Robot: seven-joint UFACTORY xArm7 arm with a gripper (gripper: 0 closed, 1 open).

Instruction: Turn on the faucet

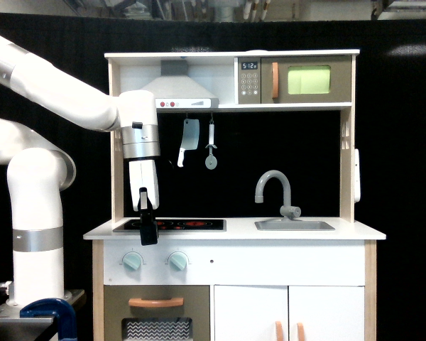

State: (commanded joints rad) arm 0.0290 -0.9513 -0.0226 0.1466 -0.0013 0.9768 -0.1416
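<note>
The faucet (275, 194) stood right of centre in the frame, at the back edge of the sink (295, 225) set into the white countertop (234, 231). Its grey gooseneck spout arched up and over toward the exterior view's left, and its short side lever (292, 211) jutted out low at the base on the exterior view's right. Nothing touched it.

Well apart from it, in the left half of the frame, the gripper (148, 227) hung downward in front of the counter's front edge, beside the stovetop (176, 224) with its red burner rings. The black fingers appeared as one dark shape, so whether they were parted or closed could not be told; nothing was visibly held. Just below it sat two mint-green knobs (132, 261), with an orange oven handle (156, 302) lower still.

The white arm (53, 92) reached in from the upper left of the frame. Behind the wrist, a toy cleaver (188, 141) and a pizza cutter (211, 149) hung under the range hood (176, 92). A microwave (295, 80) occupied the upper right shelf.
</note>
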